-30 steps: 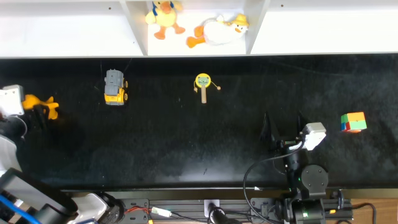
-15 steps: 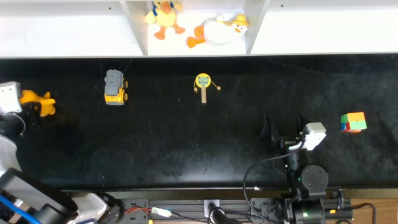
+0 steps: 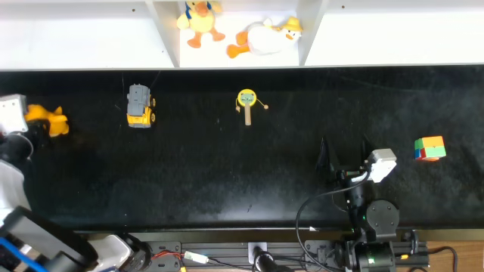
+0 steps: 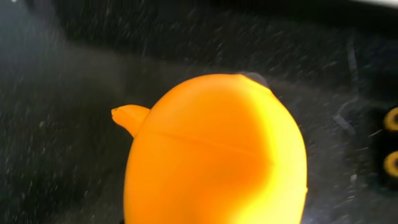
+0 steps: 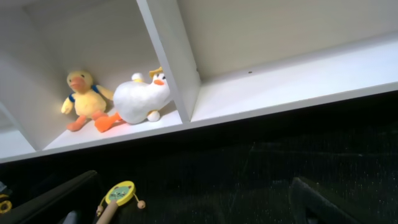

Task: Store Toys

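An orange rubber toy point(image 3: 50, 119) hangs at the far left of the black mat, and my left gripper point(image 3: 36, 128) is shut on it. Up close in the left wrist view, the orange toy point(image 4: 217, 155) is round with a small pointed tip. My right gripper point(image 3: 345, 157) rests open near the front right with nothing between its fingers; its fingers spread wide in the right wrist view point(image 5: 199, 208). A yellow-and-grey truck point(image 3: 140, 105), a small rattle drum point(image 3: 247, 100) and a colour cube point(image 3: 429, 149) lie on the mat.
A white shelf point(image 3: 91, 53) runs along the back. Its middle compartment holds a yellow plush duck point(image 3: 200, 19) and a white plush duck point(image 3: 266, 36), also seen from the right wrist as the yellow duck point(image 5: 82, 99) and white duck point(image 5: 143, 99). Cables lie along the front edge.
My left gripper has carried the orange toy slightly toward the back, along the left edge. The right arm has stayed still.
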